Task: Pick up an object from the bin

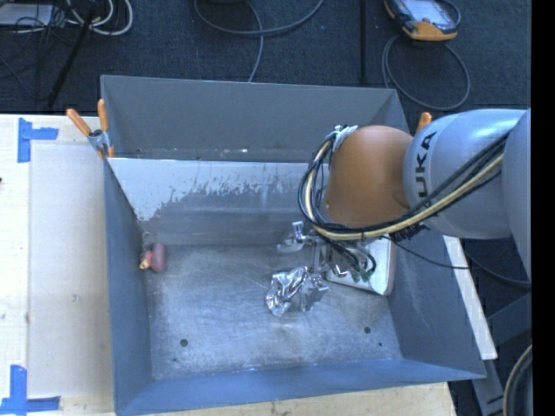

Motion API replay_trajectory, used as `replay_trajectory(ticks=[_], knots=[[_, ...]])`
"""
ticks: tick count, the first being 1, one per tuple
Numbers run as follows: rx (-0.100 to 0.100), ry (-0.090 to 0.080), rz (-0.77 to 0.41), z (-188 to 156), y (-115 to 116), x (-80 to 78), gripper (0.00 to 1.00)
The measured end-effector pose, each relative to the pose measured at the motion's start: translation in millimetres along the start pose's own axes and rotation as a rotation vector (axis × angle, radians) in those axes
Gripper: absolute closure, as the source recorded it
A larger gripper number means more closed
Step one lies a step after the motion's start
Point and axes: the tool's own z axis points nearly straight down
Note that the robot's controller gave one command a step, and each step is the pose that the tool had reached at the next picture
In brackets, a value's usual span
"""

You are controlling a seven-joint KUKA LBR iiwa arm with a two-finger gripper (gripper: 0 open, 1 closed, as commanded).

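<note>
Orange wrist cover (368, 176) hangs above crumpled foil (290, 291), flat white piece (380, 271) beside.

Robotics lab; KUKA arm (473, 172) over metal bin (243, 120); cables (261, 55) across dark carpet (173, 46).

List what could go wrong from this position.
The end effector hangs close to both the crumpled foil wad and a white flat piece, so it may catch the wrong one or nudge both. The foil would probably crush and slip out of a grip.
</note>
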Motion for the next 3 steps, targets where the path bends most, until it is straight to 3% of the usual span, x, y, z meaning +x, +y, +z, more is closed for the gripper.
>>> replay_trajectory(ticks=[1,2,3], knots=[[-0.004,-0.003,0.103,25.2,-6.6,8.3,0.00],[0.003,-0.004,0.105,24.7,-1.2,8.1,0.00],[0.001,-0.013,0.108,22.3,-0.8,5.6,1.00]])
